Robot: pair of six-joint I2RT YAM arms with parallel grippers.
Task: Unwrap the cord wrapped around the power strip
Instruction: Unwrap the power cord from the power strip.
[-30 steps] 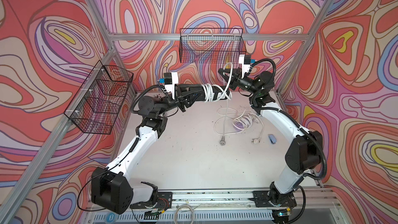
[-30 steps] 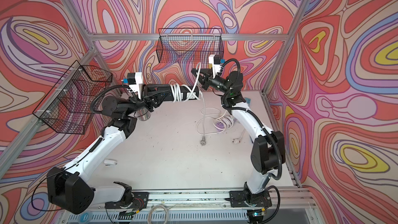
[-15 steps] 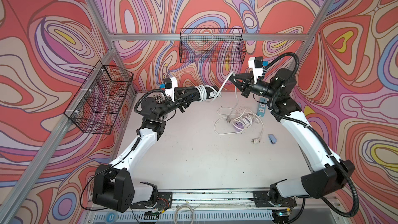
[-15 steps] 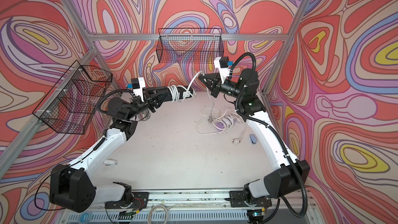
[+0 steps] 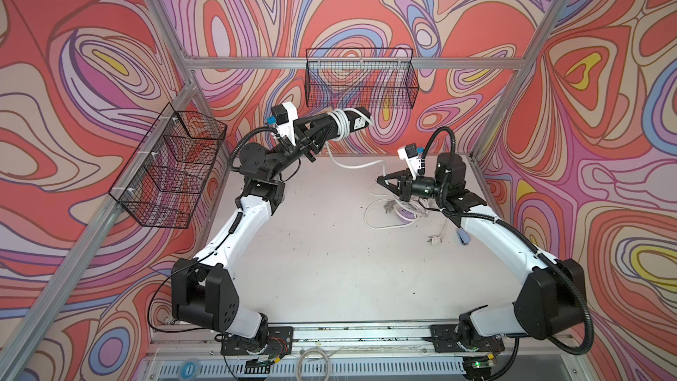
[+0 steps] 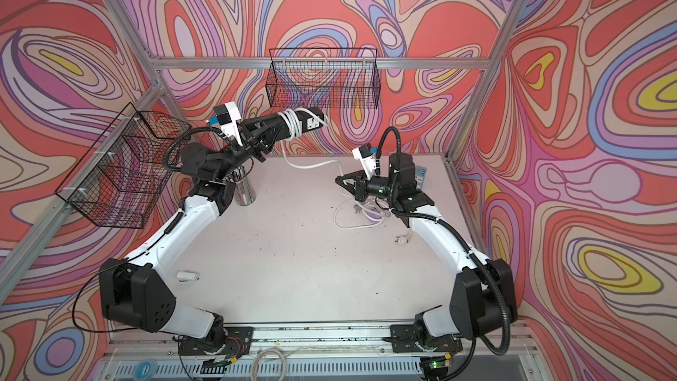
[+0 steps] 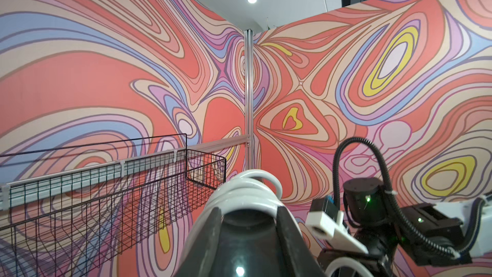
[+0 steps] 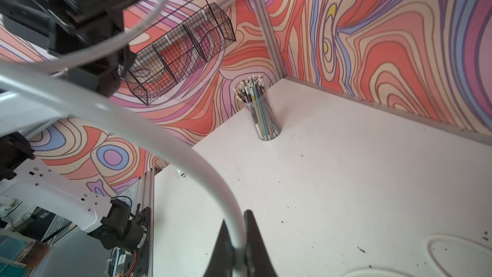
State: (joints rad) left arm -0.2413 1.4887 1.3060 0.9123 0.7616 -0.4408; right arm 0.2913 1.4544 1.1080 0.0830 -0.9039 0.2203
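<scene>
L pincer [image 5: 322, 133] is clamped on one end of the black strip [image 5: 353, 122], held up in the air near the back wall, just below the back basket [image 5: 361, 82]. The strip's free end is tilted a bit upward. In the L wrist view the two fingers [image 7: 210, 238] press on the strip's sides, w/ white cord [image 7: 247, 190] coils right beyond the tips. Both top views show several turns round the strip's middle.

From the coils the cord drops, sags in an arc above the surface [image 5: 329, 258] & runs across to the R pincer [image 5: 381, 178]. R pincer is shut tight on the cord, well up over the surface, well apart from the strip. The R wrist view shows the cord pinched btwn its fingers [image 8: 255, 241]. Below that pincer more white cord lies in loose loops on the surface; can't tell where its end goes.

Pen cup [image 6: 243, 192] stands by the L arm near the back corner. Side basket [image 5: 172, 170] hangs on the wall on the L side.
</scene>
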